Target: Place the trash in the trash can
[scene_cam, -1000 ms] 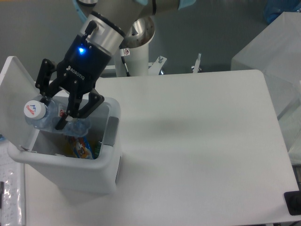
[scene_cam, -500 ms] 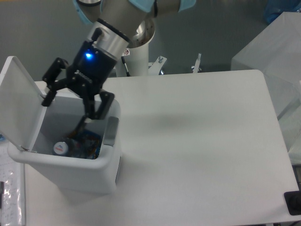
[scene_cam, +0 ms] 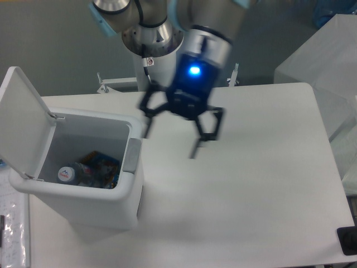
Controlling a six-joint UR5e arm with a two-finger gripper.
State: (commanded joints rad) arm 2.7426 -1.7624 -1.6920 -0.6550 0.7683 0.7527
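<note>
The white trash can (scene_cam: 106, 206) stands at the table's left with its flip lid (scene_cam: 22, 120) open and a grey tab (scene_cam: 131, 155) on its right rim. The clear plastic bottle (scene_cam: 72, 173) with its white cap lies inside it at the bottom, beside a colourful wrapper (scene_cam: 103, 168). The tissue wad is not in view. My gripper (scene_cam: 170, 142) is open and empty, blurred by motion, above the table just right of the can.
The white table (scene_cam: 251, 184) stretches to the right of the can. The arm's base column (scene_cam: 159, 56) stands behind the table. A pale covered box (scene_cam: 329, 61) sits at the far right, and a black object (scene_cam: 348, 241) at the lower right corner.
The gripper let go of the bottle, which dropped into the can. It then swung right, away from the can and over the table, with its fingers open.
</note>
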